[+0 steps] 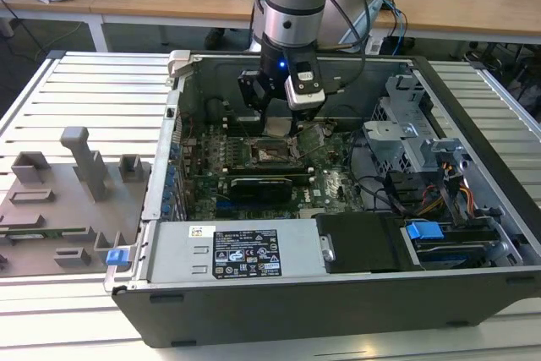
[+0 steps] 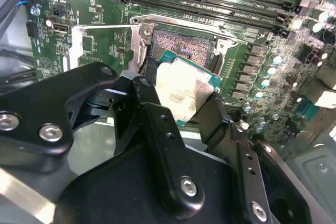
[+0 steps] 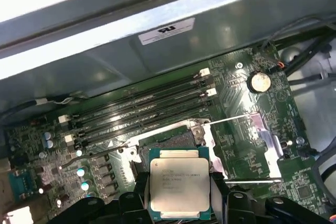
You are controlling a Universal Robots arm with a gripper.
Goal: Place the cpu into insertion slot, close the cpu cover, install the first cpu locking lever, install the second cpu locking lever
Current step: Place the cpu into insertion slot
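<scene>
My gripper [image 3: 178, 195] holds the cpu [image 3: 178, 182] at lower centre, not yet seated in the insertion slot [image 3: 169, 141]; closing and locking all remain.

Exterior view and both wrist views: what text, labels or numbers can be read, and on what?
power supply label: print too small to read.
white sticker on the case wall: blurred, unreadable.
the cpu top marking: faint, unreadable.
motherboard lettering: too small.
Nothing is legible.
</scene>
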